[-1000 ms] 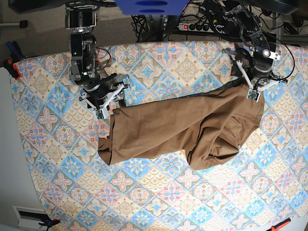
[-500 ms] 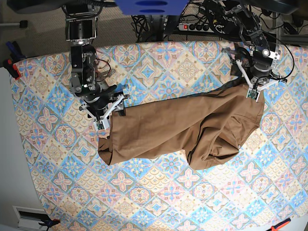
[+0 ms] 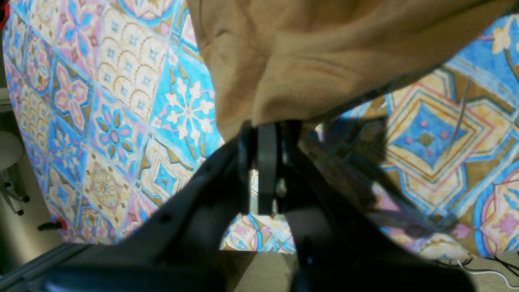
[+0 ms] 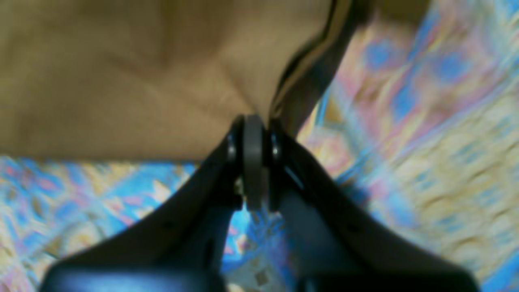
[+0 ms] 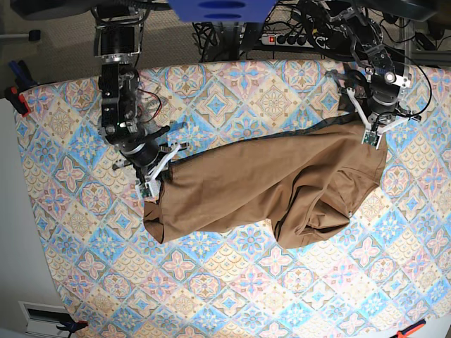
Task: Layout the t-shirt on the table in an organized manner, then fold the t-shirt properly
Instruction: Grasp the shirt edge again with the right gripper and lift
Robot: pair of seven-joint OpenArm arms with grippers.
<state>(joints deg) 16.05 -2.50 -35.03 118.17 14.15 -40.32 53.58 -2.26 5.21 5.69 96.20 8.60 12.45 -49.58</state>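
The right end effector has just snapped shut on the shirt's near corner, where a moment ago its jaws stood wide just above the cloth. In its wrist view the pads are pressed together with brown fabric and a dark hem pinched at the tips. The left end effector stays clenched on the far corner, as it was. So both arms now hold the shirt, which lies rumpled across the middle of the counter (one part bunched into a fold low on the side nearer the left arm). My guess is that the spreading can start: with two corners held, pulling them apart should flatten it.
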